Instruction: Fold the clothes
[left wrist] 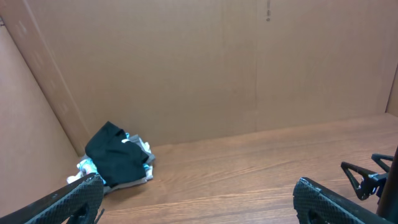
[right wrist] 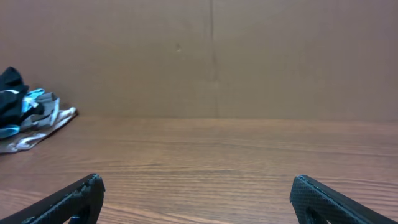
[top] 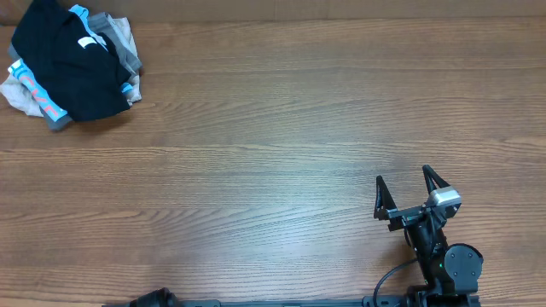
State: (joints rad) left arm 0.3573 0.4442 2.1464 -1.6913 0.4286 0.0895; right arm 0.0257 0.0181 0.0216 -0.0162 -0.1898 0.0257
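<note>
The clothes, a plain black garment (top: 64, 60) with a small white label, lie crumpled on top of a pile at the table's far left corner. The left wrist view shows the black garment (left wrist: 115, 155) far ahead to the left. In the right wrist view only its edge (right wrist: 9, 87) shows at the left border. My right gripper (top: 403, 177) stands open near the front right of the table, far from the pile, with nothing between its fingers. My left gripper (left wrist: 200, 186) is open and empty too, high over the wood. Overhead, only a dark part of the left arm (top: 152, 298) shows at the front edge.
Under the black garment lie a light blue tee (top: 41, 95), a grey garment (top: 126, 53) and a beige one (top: 15, 92). A brown cardboard wall (left wrist: 199, 68) stands behind the wooden table (top: 273, 162). The right gripper (left wrist: 367, 177) shows at the right edge of the left wrist view.
</note>
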